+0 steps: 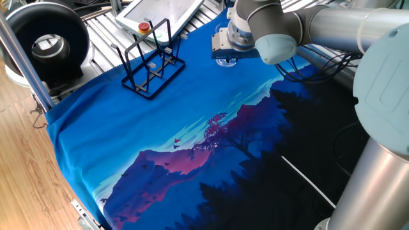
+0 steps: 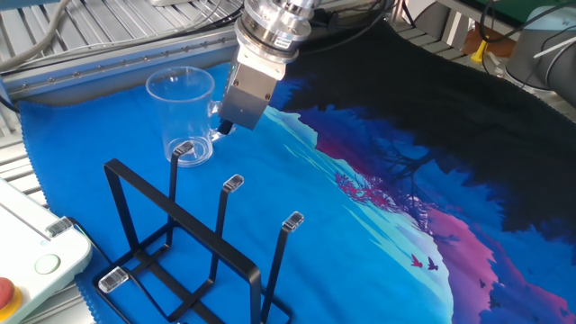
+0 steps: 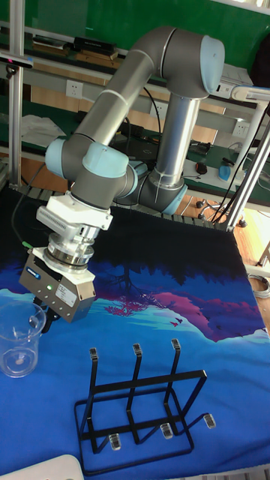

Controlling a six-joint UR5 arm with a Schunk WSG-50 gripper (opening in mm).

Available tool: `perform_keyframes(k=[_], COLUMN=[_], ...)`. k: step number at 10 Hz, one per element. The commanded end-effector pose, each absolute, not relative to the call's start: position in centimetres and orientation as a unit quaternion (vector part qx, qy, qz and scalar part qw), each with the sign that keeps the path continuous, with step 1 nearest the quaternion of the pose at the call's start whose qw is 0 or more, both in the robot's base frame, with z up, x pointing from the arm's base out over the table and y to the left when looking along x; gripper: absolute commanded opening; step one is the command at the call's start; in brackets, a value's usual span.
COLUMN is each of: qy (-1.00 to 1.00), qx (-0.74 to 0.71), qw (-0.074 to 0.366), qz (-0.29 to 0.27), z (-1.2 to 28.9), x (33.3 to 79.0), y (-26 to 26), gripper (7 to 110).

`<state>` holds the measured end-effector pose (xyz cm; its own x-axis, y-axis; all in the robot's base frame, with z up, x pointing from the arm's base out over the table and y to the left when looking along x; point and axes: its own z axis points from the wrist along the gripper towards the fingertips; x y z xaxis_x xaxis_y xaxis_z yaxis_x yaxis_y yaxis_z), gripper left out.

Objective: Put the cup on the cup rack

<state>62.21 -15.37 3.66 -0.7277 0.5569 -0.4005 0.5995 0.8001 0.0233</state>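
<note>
Blue printed cloth covers the desk (image 2: 378, 225). On it the clear cup (image 2: 184, 113) stands upright, rim up, near the black wire rack (image 2: 184, 243). Tool (image 2: 219, 127) is clamped on the cup's wall.

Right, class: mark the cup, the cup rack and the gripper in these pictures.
cup (image 2: 183, 112): the other fixed view, on its clear side wall.
cup rack (image 3: 139, 405): tall fixed view, on the horizontal top bar.
gripper (image 2: 221, 129): the other fixed view, at the fingertips beside the cup.
</note>
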Motion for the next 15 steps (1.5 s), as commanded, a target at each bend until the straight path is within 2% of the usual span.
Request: perform_keyframes(k=[1, 5, 8, 12, 15], qy=[0.926, 0.926, 0.930, 0.953, 0.955], qx=[0.316, 0.317, 0.312, 0.259, 0.251], qw=[0.202, 0.200, 0.189, 0.143, 0.142], qz=[-0.050, -0.045, -0.051, -0.068, -0.071], z=[4.5, 6.6, 6.2, 5.5, 6.3], x=[62.7, 63.9, 64.0, 62.2, 62.1], y=[-15.5, -14.2, -14.1, -14.2, -14.6], gripper=[7, 7, 7, 7, 7])
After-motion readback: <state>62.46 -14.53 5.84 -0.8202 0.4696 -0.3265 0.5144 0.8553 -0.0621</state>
